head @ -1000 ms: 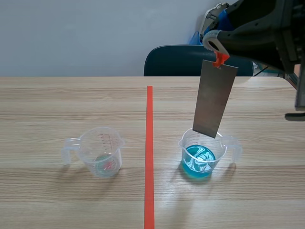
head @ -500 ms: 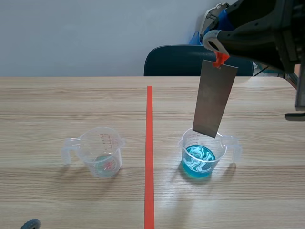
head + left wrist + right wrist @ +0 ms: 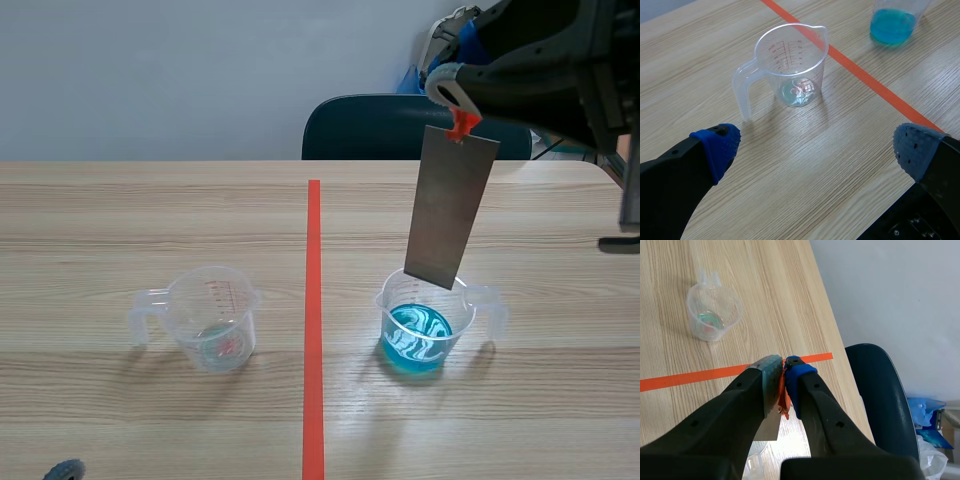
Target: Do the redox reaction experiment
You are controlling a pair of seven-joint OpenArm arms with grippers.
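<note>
Immersion of the metal strip (image 3: pixel 450 205) in the blue liquid seems to be the step in hand, and it is not yet done. By my judgement the next move calls for a straight, slow descent with the strip's lower edge kept inside the rim, since a light plastic cup could tip if its wall is nudged. Nearest the robot, the left gripper (image 3: pixel 817 146) sits low over the table (image 3: pixel 100 420), spread wide and holding nothing. The clear cup (image 3: pixel 792 65) stands just ahead of it, with only a pale trace of liquid at its bottom. Across the tape line, well apart from that one, stands the blue cup (image 3: pixel 425 325). The strip hangs slightly tilted over it, its lower edge close to the far rim. It looks clear of the liquid, though I cannot tell whether it is squarely above the opening or a little behind. The right gripper (image 3: pixel 785 367) is raised high and pinched tight on the orange-red clip (image 3: pixel 461 124) at the strip's top. Beyond the table stands a dark chair (image 3: pixel 380 125).
</note>
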